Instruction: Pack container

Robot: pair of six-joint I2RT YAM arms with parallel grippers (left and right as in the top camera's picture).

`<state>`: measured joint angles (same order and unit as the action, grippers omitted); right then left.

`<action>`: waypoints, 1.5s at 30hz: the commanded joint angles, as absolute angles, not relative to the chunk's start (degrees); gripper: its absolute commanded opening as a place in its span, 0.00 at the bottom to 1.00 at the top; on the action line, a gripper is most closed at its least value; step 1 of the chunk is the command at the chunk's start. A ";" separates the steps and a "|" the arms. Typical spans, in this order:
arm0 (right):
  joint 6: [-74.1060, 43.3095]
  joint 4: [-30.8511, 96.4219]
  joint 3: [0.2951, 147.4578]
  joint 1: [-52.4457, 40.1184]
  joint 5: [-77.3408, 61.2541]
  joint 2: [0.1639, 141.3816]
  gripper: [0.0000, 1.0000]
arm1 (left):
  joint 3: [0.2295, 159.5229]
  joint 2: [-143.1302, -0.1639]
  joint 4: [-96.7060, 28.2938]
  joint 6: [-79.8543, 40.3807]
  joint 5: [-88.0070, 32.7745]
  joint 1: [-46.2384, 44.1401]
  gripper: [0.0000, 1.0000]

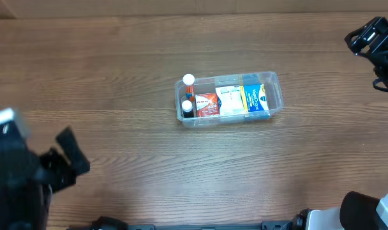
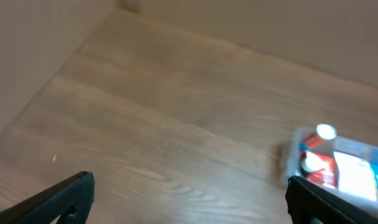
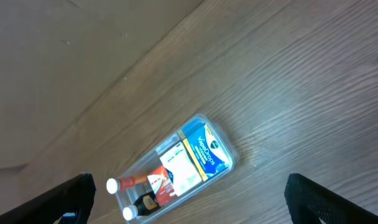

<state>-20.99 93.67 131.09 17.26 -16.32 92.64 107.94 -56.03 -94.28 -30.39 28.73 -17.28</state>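
Clear rectangular plastic container (image 1: 278,94) looks fully packed; left tool (image 2: 189,186) and right tool (image 3: 189,186) gape empty; next, likely parking.

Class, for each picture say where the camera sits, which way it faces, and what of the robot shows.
Overhead: above the table, looking down on the container; left gripper lower left, right gripper upper right.
Left wrist: high on the left arm, looking across the table to the container; own fingers at bottom corners.
Right wrist: high on the right arm, looking down on the container; own fingers at bottom corners.
Shared: the container, in all three.
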 commanded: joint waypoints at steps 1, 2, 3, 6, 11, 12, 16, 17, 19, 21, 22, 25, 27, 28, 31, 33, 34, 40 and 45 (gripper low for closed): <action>-21.26 93.36 131.26 17.39 -16.60 92.42 1.00 | 91.96 -50.68 -84.97 -35.55 34.81 -17.61 1.00; -21.26 93.36 131.26 17.39 -16.60 92.42 1.00 | 88.23 -49.45 -81.25 -34.28 34.79 -17.61 1.00; -21.26 93.36 131.26 17.39 -16.60 92.42 1.00 | 84.27 -48.51 -77.10 -32.47 34.79 -17.61 1.00; -21.26 93.36 131.26 17.39 -16.60 92.42 1.00 | 72.62 -47.94 -64.36 -26.85 34.52 -17.61 1.00; -21.28 93.36 131.26 17.39 -16.60 92.42 1.00 | 58.22 -51.53 -48.25 -26.22 25.30 -17.61 1.00; -21.26 93.36 131.26 17.39 -16.60 92.42 1.00 | 57.32 -52.56 -47.24 -26.30 22.39 -17.63 1.00; -21.26 93.36 131.26 17.39 -16.60 92.42 1.00 | 58.15 -54.81 -47.11 -26.35 10.24 -17.65 1.00; -21.26 93.36 131.26 17.39 -16.60 92.42 1.00 | 58.26 -54.81 -47.00 -26.35 7.27 -17.65 1.00; -21.26 93.36 131.26 17.39 -16.60 92.42 1.00 | 58.28 -54.78 -46.09 -26.22 1.15 -17.65 1.00; -21.26 93.36 131.26 17.39 -16.60 92.42 1.00 | 58.28 -54.87 -47.62 -25.26 1.67 -17.61 1.00; -21.28 93.36 131.26 17.39 -16.60 92.42 1.00 | 58.28 -54.85 -48.01 -25.23 1.67 -17.61 1.00; -21.26 93.36 131.26 17.39 -16.60 92.42 1.00 | 58.28 -54.19 -47.27 -23.90 1.65 -17.61 1.00; -21.28 93.36 131.26 17.39 -16.60 92.42 1.00 | 58.28 -52.10 -47.00 -23.75 1.98 -17.61 1.00; -21.26 93.36 131.26 17.39 -16.60 92.42 1.00 | 58.28 -51.07 -46.83 -23.68 2.20 -17.61 1.00; -21.28 93.36 131.26 17.39 -16.60 92.42 1.00 | 58.11 -45.84 -46.81 -22.50 4.80 -17.61 1.00; -21.28 93.36 131.26 17.39 -16.60 92.42 1.00 | 56.88 -41.93 -45.91 -20.43 6.66 -17.08 1.00; -21.26 93.36 131.26 17.39 -16.60 92.42 1.00 | 55.99 -40.16 -45.50 -19.57 6.66 -16.32 1.00; -21.26 93.36 131.26 17.39 -16.60 92.42 1.00 | 40.77 -26.17 -38.72 -19.22 -4.78 -2.74 1.00; -21.26 93.36 131.26 17.39 -16.60 92.42 1.00 | 25.15 -16.43 -30.81 -19.35 -9.17 1.93 1.00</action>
